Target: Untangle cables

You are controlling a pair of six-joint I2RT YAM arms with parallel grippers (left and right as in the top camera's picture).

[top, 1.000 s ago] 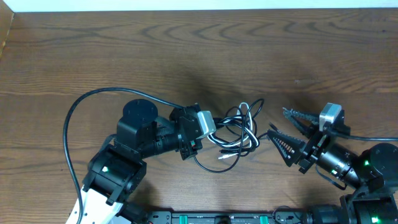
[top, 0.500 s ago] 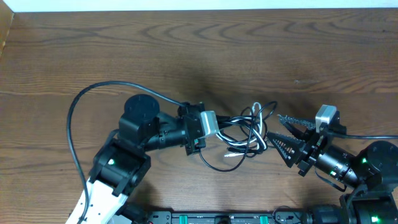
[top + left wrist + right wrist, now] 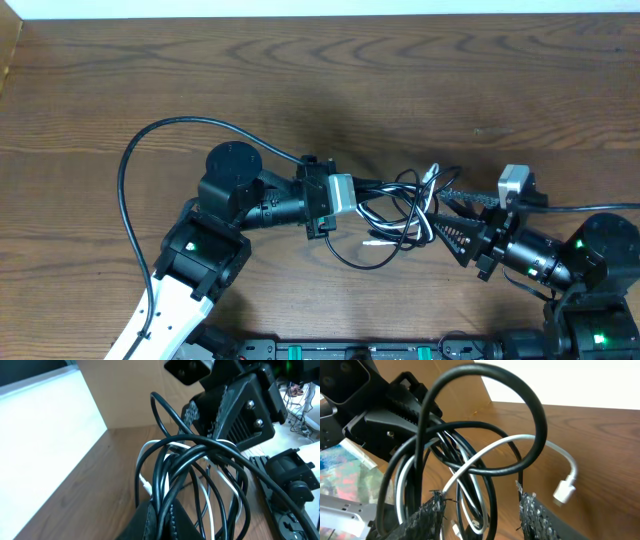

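Observation:
A black cable [image 3: 345, 257] and a white cable [image 3: 426, 221] hang looped through each other in one tangle over the table's middle. My left gripper [image 3: 362, 196] is shut on black cable strands [image 3: 172, 472], which rise between its jaws [image 3: 161, 519] in the left wrist view. From the right, my right gripper [image 3: 441, 213] reaches into the tangle. Its fingers [image 3: 431, 512] stand apart, and black and white loops [image 3: 485, 467] pass between them without being pinched [image 3: 481, 510]. A white plug [image 3: 564, 488] dangles to the right of the loops.
The left arm's own thick black lead [image 3: 150, 150] arcs over the wooden table [image 3: 300, 80] at the left. A second white plug end [image 3: 378, 241] hangs in the air below the tangle. A rail [image 3: 350, 350] runs along the front edge.
The left gripper has carried the tangle right and slightly up. The right gripper has moved left into the loops and its fingers have narrowed.

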